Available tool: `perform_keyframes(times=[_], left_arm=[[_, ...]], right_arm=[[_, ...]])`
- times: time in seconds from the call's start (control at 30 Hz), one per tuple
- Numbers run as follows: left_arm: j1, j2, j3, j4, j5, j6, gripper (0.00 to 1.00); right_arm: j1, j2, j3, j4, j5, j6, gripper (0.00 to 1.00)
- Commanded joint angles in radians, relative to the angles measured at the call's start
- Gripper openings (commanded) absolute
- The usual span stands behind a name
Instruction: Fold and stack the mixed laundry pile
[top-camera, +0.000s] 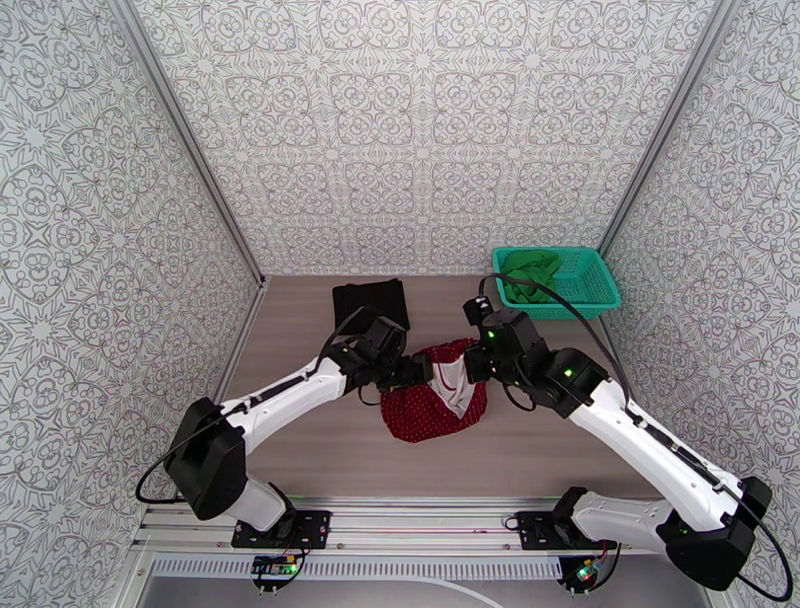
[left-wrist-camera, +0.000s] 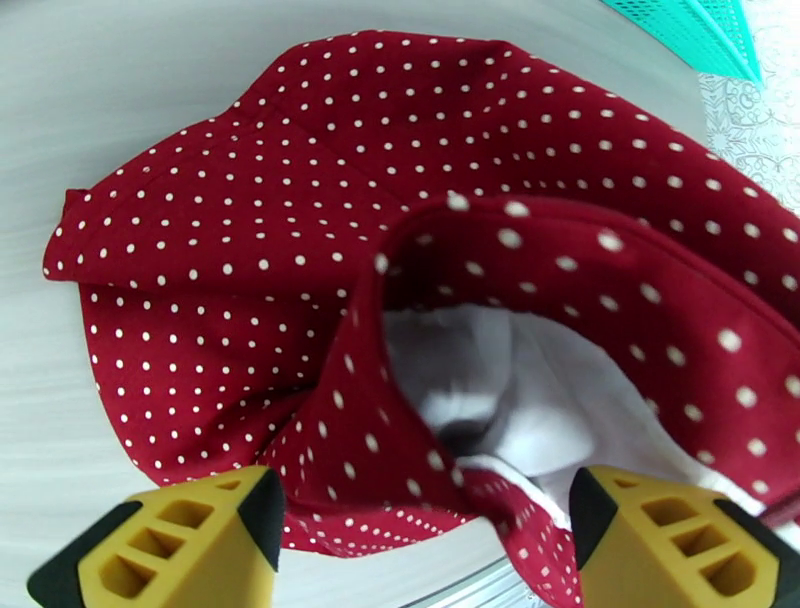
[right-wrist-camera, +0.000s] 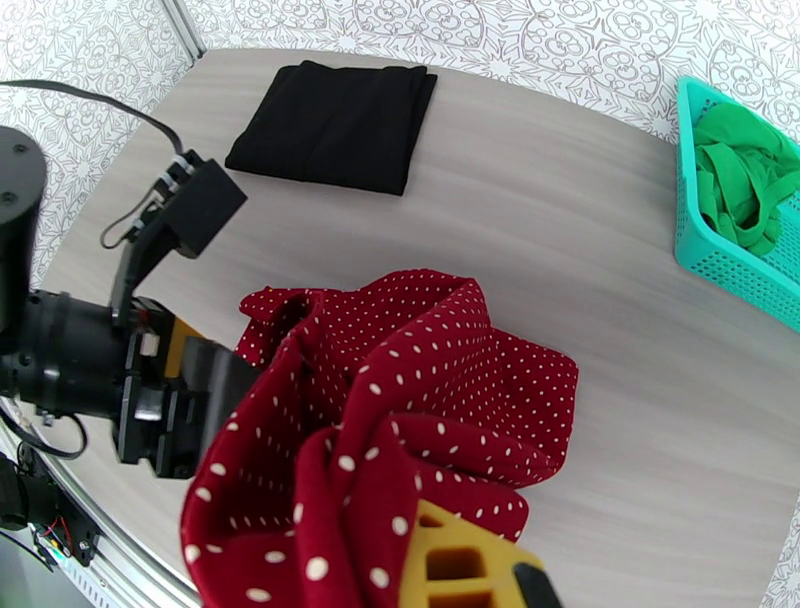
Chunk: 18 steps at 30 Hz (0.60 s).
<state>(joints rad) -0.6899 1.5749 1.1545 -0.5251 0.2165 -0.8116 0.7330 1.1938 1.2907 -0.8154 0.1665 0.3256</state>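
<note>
The dark red dotted garment (top-camera: 425, 412) lies crumpled at the table's middle, its white lining (top-camera: 458, 385) showing. My right gripper (top-camera: 468, 368) is shut on its right edge and holds a fold up; red cloth drapes over one yellow finger (right-wrist-camera: 462, 562) and hides the other. My left gripper (left-wrist-camera: 425, 515) is open at the garment's left edge, the cloth lying between its spread yellow fingers (left-wrist-camera: 185, 540). The black garment (top-camera: 371, 301) lies folded flat at the back of the table. The green garment (top-camera: 529, 273) sits bunched in the teal basket (top-camera: 590, 290).
The basket stands at the back right against the patterned wall. Patterned walls close in the table on three sides. Bare wooden table (top-camera: 300, 420) stretches to the left and in front of the red garment. The left arm's body (right-wrist-camera: 70, 360) is close beside the cloth.
</note>
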Motion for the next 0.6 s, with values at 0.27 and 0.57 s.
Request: perform_keyframes(times=[0.27,0.57], left_arm=[[0.010,0.059,0.022,-0.067,-0.060,0.022,0.45],[0.029,-0.124,0.024,-0.237,-0.182,0.047,0.35]], right_arm=[[-0.004,-0.052,-0.028,0.019,-0.007,0.017,0.00],[-0.003,-0.060,-0.050,0.015,0.021,0.020,0.00]])
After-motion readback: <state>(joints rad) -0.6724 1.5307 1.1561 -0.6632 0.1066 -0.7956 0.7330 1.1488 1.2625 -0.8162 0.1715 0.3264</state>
